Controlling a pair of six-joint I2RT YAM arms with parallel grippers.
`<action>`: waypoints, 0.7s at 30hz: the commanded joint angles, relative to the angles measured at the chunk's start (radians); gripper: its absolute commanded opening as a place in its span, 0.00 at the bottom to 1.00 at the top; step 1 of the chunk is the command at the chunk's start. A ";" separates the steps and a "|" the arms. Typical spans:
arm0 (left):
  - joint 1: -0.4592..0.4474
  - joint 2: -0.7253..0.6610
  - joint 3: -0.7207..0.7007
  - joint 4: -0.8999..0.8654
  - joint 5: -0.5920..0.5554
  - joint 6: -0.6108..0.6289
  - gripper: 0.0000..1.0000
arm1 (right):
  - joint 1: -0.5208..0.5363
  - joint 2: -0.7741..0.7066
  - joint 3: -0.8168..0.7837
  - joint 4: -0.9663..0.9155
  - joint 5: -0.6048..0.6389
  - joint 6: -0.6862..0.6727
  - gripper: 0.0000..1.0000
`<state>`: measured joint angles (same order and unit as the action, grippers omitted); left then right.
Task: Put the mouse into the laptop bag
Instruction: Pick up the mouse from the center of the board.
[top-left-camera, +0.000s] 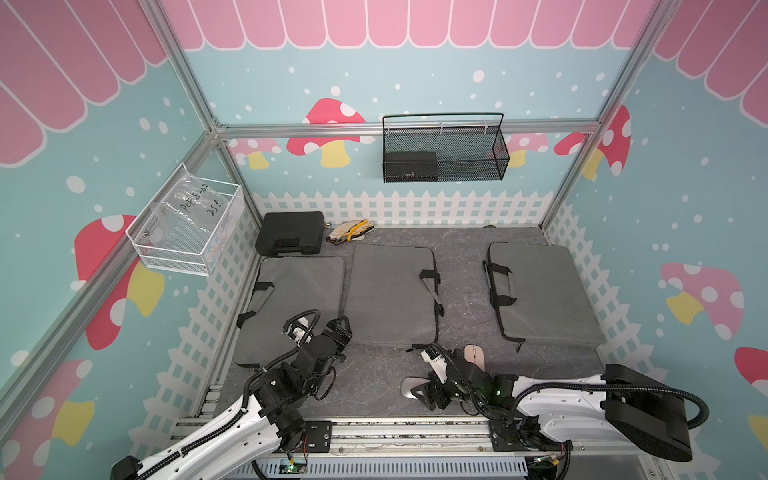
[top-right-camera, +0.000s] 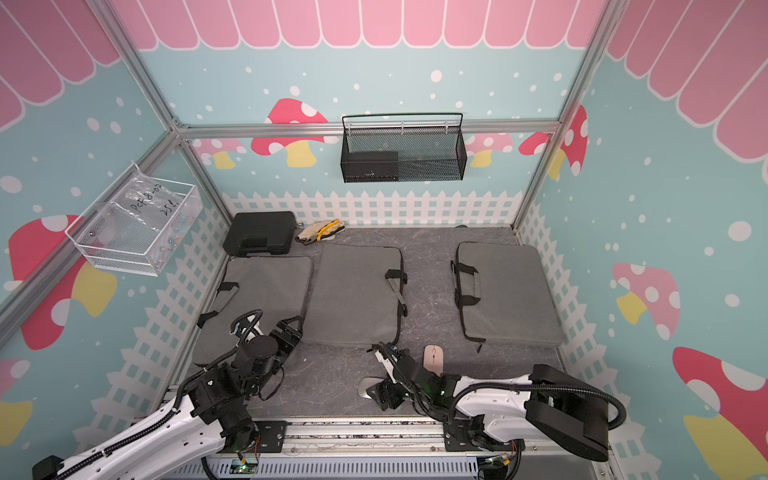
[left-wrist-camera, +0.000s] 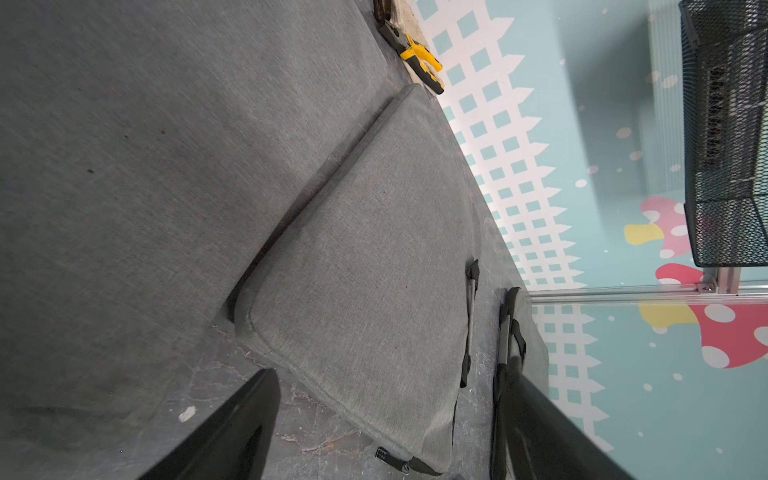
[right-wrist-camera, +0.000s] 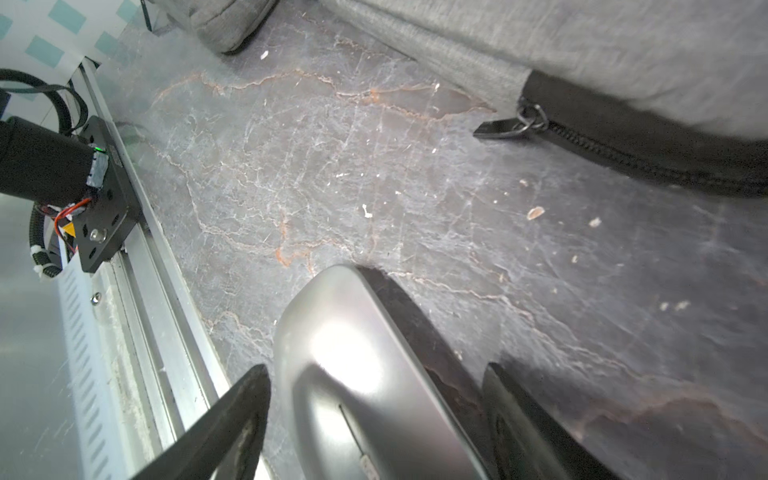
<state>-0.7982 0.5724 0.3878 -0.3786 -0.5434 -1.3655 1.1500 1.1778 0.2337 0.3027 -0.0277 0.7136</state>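
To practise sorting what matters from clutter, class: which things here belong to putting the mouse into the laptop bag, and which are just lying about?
Belongs to the job: silver mouse, right gripper open around it, pink mouse, grey laptop bags.
Just lying about: black case, gloves, pliers, black mesh basket, white wire basket.

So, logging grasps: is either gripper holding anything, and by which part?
Nothing. Right gripper straddles the silver mouse, fingers not closed on it; left gripper empty.
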 joint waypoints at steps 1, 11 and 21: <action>0.011 -0.017 -0.023 -0.028 -0.030 -0.020 0.87 | 0.040 -0.013 0.001 -0.089 0.032 0.014 0.78; 0.019 -0.015 -0.033 -0.012 -0.012 -0.033 0.87 | 0.175 0.096 0.125 -0.194 0.145 -0.023 0.78; 0.038 0.000 -0.049 0.025 0.010 -0.032 0.87 | 0.205 0.300 0.263 -0.323 0.258 -0.043 0.74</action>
<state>-0.7712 0.5709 0.3550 -0.3649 -0.5365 -1.3808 1.3437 1.4261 0.4923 0.1055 0.1955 0.6773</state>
